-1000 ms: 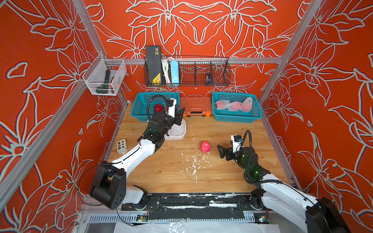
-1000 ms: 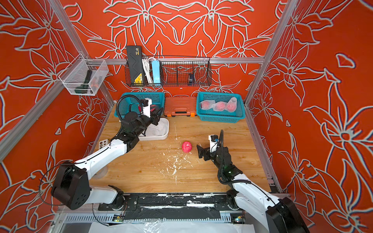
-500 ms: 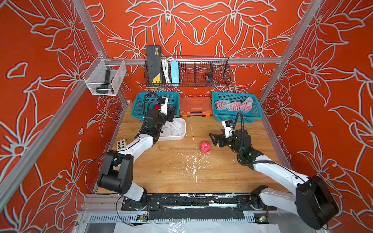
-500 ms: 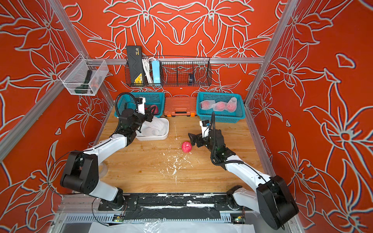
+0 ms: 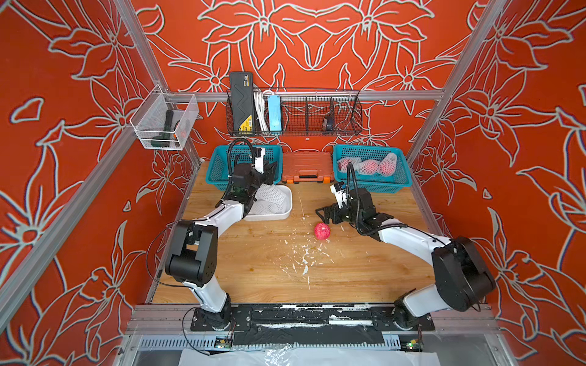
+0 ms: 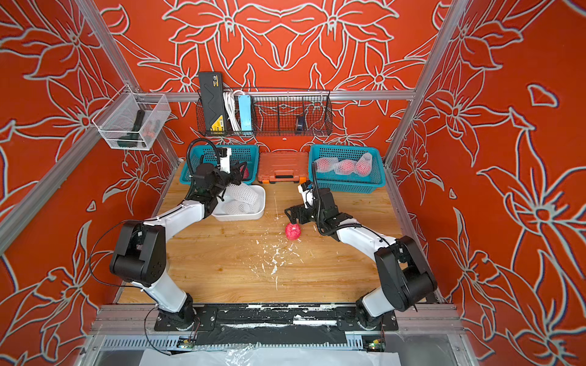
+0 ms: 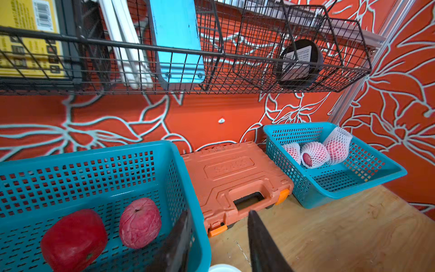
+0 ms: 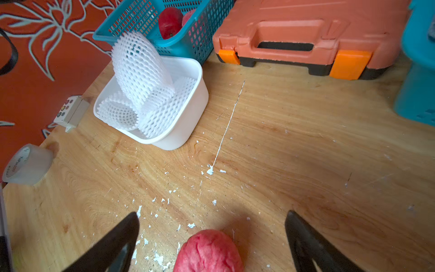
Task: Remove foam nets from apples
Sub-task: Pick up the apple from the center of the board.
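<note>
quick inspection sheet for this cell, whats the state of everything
surface: wooden table, white foam crumbs scattered
job's things: one bare apple on table; two bare apples in left basket; three netted apples in right basket; empty nets in white tub
clutter: orange tool case, tape roll, button box
pincers: left pincer partly open, empty, by left basket; right pincer open, close to the table apple
cables: black cable looped at each wrist
surroundings: wire shelf on back wall; clear bin on side rail

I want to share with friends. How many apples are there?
6. Left basket: deep red apple, pale apple, both bare. Right basket: three netted apples. Table: one bare apple. None seems hidden.
</note>
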Motion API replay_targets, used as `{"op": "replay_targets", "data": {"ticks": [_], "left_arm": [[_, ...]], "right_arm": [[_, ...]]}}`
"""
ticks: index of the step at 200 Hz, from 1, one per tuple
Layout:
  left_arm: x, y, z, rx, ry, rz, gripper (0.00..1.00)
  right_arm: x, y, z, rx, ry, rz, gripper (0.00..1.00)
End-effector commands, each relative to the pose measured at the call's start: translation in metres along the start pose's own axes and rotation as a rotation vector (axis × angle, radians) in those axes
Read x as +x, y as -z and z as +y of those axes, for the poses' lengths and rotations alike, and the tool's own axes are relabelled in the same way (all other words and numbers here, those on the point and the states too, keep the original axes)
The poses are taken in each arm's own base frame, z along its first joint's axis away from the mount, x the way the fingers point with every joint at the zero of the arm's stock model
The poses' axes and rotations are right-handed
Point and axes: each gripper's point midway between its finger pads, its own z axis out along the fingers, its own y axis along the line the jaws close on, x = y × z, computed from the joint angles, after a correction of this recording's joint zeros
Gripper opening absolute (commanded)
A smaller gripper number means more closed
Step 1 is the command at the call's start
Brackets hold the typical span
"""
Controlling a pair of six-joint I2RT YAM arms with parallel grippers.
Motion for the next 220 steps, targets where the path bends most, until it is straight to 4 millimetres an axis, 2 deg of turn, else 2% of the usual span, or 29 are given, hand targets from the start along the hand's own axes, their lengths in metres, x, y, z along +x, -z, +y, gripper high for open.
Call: {"op": "replay_targets", "data": {"ticks": [1, 83, 124, 172, 189, 206, 213, 220], "left_arm": [[0.002, -0.010, 0.001, 0.015, -0.016, 0.025, 0.38], [0.024, -0.038, 0.004, 0.047, 0.024, 0.089, 0.39], [0.035, -0.062, 0.009, 0.052, 0.036, 0.128, 0.40], [0.053, -0.081, 0.033, -0.044, 0.011, 0.177, 0.39], [0.049, -0.086, 0.030, -0.024, 0.019, 0.186, 0.39], [0.033, -0.081, 0.021, 0.015, 0.028, 0.152, 0.42], [0.025, -0.077, 0.016, 0.029, 0.029, 0.133, 0.46], [0.015, -0.071, 0.010, 0.043, 0.029, 0.112, 0.56]], "right_arm": [[-0.002, 0.003, 0.010, -0.035, -0.020, 0.012, 0.97], [0.013, 0.007, 0.013, -0.068, -0.051, 0.017, 0.97], [0.008, 0.008, 0.016, -0.081, -0.053, -0.009, 0.97], [0.006, 0.013, 0.018, -0.082, -0.042, -0.021, 0.97], [0.004, 0.014, 0.018, -0.078, -0.036, -0.027, 0.97], [0.003, 0.015, 0.018, -0.078, -0.033, -0.029, 0.97], [0.003, 0.016, 0.018, -0.075, -0.030, -0.030, 0.97], [0.002, 0.018, 0.018, -0.070, -0.028, -0.032, 0.97]]}}
